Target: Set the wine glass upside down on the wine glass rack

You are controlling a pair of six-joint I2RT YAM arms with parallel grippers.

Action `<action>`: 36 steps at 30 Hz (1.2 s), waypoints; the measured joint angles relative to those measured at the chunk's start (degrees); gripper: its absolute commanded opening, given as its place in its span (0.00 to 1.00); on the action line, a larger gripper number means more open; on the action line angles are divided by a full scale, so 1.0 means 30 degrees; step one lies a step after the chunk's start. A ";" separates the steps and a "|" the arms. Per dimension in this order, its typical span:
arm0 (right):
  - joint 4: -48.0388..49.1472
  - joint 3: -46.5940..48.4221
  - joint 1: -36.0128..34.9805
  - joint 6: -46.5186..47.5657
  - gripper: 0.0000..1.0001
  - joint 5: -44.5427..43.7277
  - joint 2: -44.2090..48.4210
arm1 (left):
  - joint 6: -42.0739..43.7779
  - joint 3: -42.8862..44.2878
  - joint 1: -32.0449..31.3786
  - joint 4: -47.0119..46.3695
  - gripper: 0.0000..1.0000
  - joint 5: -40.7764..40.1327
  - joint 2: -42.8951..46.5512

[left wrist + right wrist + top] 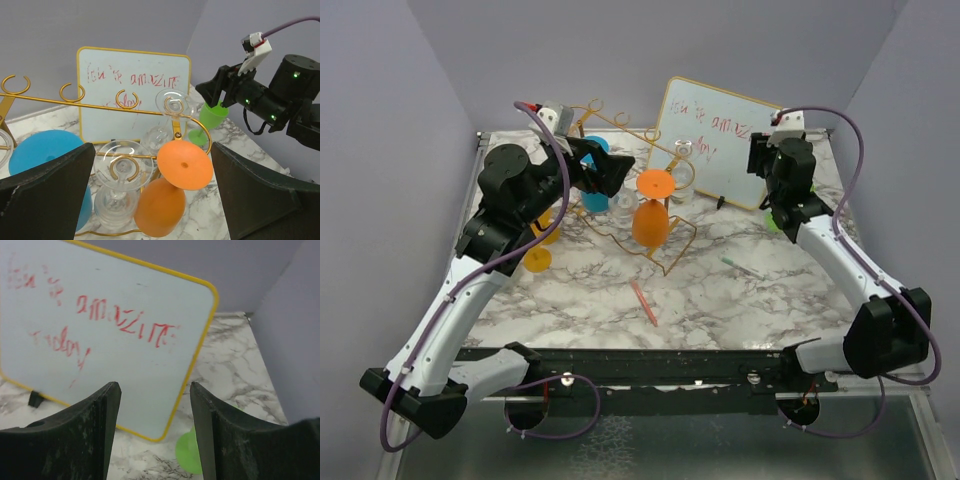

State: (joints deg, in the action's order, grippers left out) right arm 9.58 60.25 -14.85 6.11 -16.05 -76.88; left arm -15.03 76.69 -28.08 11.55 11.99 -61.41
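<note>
Marble table (720,300), whiteboard (720,135) propped at the back, and the gold rack (75,103) standing in front of it to the left. The left gripper (610,168) sits right at the rack with its fingers spread wide and nothing between them. Just ahead of it the orange glass (652,220) hangs upside down on the rack, foot on the rail, bowl down. Over on the right, the right gripper (155,395) is poised over the green glass (214,115), which stands upright on the table by the whiteboard's right corner, well away from the rack. The left wrist view shows those fingers just above the green bowl. The right wrist view shows them apart, whiteboard visible through the gap, with only a slice of green below. From the left wrist you also get a blue glass (40,155) and two clear glasses (120,175) on the rack. The overhead adds a red pen (643,300) on the marble.
</note>
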 measured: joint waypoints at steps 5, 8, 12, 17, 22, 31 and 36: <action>-0.3490 0.2965 0.0029 -0.2543 0.61 -0.5056 -0.2455 | 0.0036 0.0000 0.0000 -0.0022 0.99 0.0000 -0.0168; -0.6790 0.4699 0.0393 -0.5064 0.61 -0.6375 -0.4466 | 0.0051 0.0000 0.0000 0.0000 0.99 -0.0007 -0.0372; -0.8976 0.4779 0.1115 -0.6819 0.57 -0.6513 -0.5763 | 0.0124 0.0000 0.0000 0.0029 0.99 -0.0160 -0.0481; -1.0382 0.4779 0.1792 -0.8051 0.48 -0.6426 -0.6557 | 0.0248 0.0000 0.0000 0.0109 0.99 -0.0299 -0.0597; -1.0593 0.4779 0.1865 -0.8437 0.18 -0.6441 -0.6506 | 0.0248 0.0000 0.0000 0.0189 0.99 -0.0306 -0.0678; -1.1686 0.4794 0.1865 -0.8619 0.00 -0.6448 -0.5850 | 0.0226 0.0029 0.0000 0.0189 0.99 -0.0306 -0.0758; -1.2356 0.5034 0.1865 -0.8633 0.00 -0.6390 -0.4022 | 0.0080 0.0393 0.0000 0.0036 0.99 0.0146 -0.1020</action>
State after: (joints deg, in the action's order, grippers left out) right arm -27.49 75.35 -9.26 -19.79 -35.22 -88.95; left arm -14.79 77.87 -28.08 11.66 12.43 -64.47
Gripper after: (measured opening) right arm 0.037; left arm 0.989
